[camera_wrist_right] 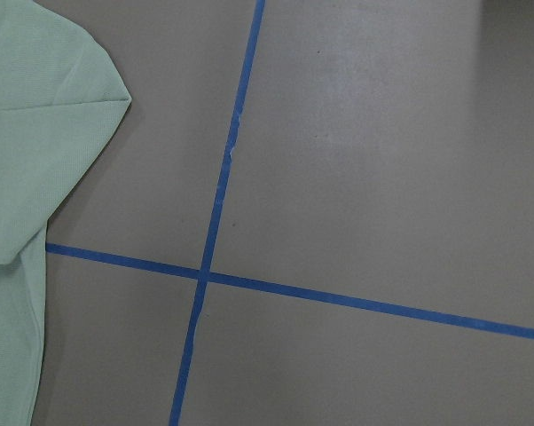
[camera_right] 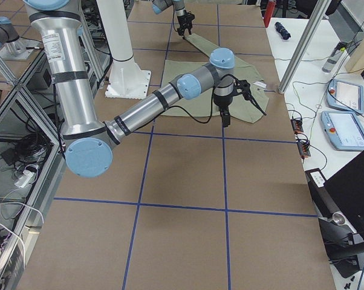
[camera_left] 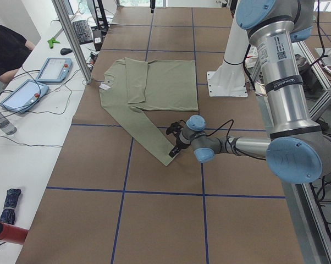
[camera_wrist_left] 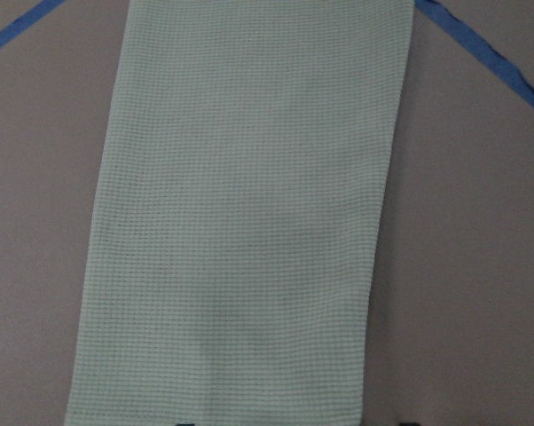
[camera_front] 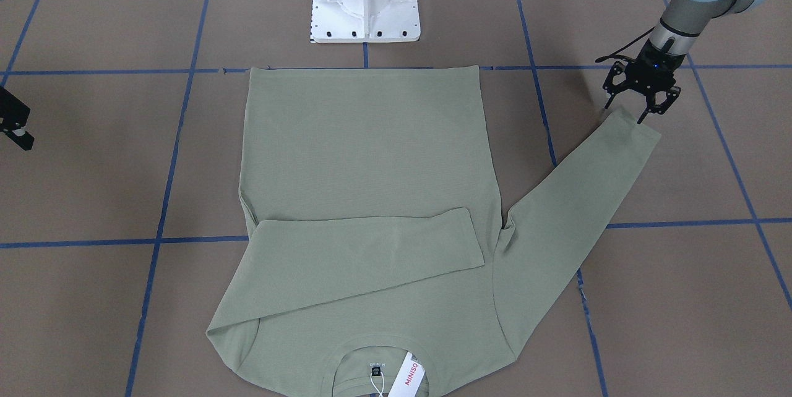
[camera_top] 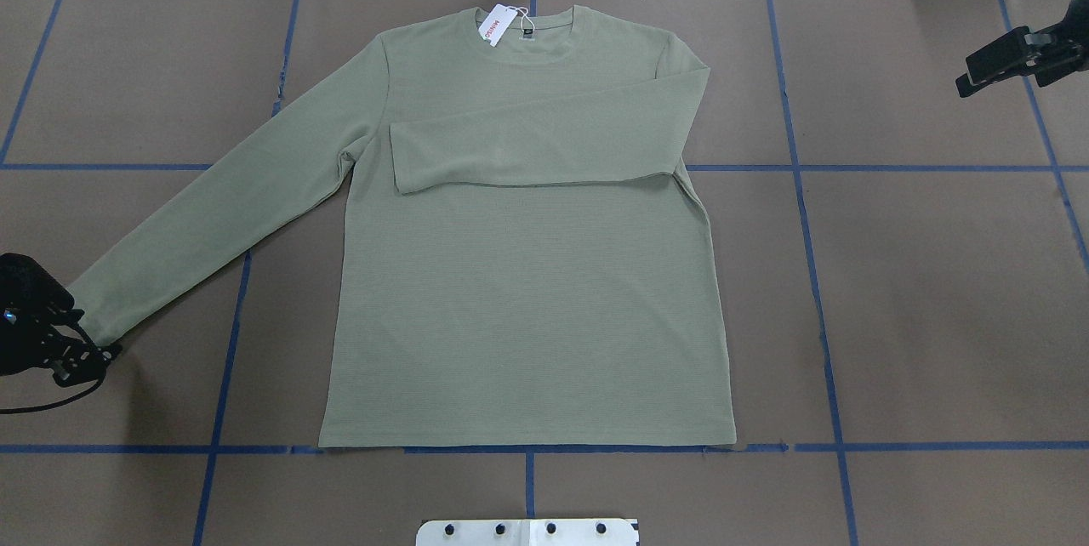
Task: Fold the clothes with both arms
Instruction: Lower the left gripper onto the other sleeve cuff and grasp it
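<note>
The pale sage-green shirt [camera_top: 527, 274] lies flat on the brown table, its neck and white MINISO hang tag [camera_top: 498, 25] away from the robot. One sleeve [camera_top: 544, 146] is folded across the chest. The other sleeve [camera_front: 581, 199] stretches out diagonally. My left gripper [camera_front: 640, 109] hovers open at that sleeve's cuff [camera_wrist_left: 231, 266], with only the dark fingertips showing at the bottom edge of the left wrist view. My right gripper [camera_top: 987, 74] is off to the side of the shirt, open and holding nothing. The right wrist view shows just the shirt's shoulder edge [camera_wrist_right: 27, 133].
The white pedestal base [camera_front: 365, 7] stands just behind the shirt's hem. Blue tape lines [camera_top: 800, 167] grid the table. A side bench with tablets [camera_left: 53, 69] and cables runs along the far edge, with a person [camera_left: 6, 47] seated there.
</note>
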`<state>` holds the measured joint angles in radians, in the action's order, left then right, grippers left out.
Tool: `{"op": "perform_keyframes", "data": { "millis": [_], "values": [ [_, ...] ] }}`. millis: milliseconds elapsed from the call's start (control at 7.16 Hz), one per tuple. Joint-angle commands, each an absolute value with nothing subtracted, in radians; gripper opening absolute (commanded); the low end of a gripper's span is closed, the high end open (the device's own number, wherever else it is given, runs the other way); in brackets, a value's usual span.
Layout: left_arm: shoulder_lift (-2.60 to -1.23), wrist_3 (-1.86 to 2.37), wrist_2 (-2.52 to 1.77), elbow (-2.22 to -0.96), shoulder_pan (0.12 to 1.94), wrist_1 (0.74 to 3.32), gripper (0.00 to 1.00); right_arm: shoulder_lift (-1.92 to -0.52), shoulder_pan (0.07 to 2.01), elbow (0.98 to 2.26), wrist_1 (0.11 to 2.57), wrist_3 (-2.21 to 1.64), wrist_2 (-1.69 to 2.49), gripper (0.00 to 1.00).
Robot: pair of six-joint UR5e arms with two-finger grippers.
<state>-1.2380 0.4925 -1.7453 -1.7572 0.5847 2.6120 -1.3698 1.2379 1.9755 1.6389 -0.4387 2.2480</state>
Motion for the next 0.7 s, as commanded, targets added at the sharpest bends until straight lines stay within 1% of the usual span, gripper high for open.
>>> {"op": "perform_keyframes", "data": {
  "millis": [0, 140, 279, 559],
  "values": [
    [-1.229, 0.492, -1.744, -1.756, 0.577, 2.612, 0.59, -1.37, 1.238, 1.983, 1.638, -0.44, 2.252, 1.0],
    [-1.227, 0.492, -1.74, -1.758, 0.577, 2.612, 0.21, -1.37, 1.238, 1.982, 1.638, -0.44, 2.253, 1.0],
    [-1.224, 0.492, -1.729, -1.758, 0.578, 2.614, 0.0, -1.37, 1.238, 1.982, 1.638, -0.442, 2.25, 1.0],
    [-1.223, 0.488, -1.723, -1.778, 0.587, 2.615, 0.0, -1.37, 1.238, 1.979, 1.638, -0.442, 2.246, 1.0]
  ]
}}
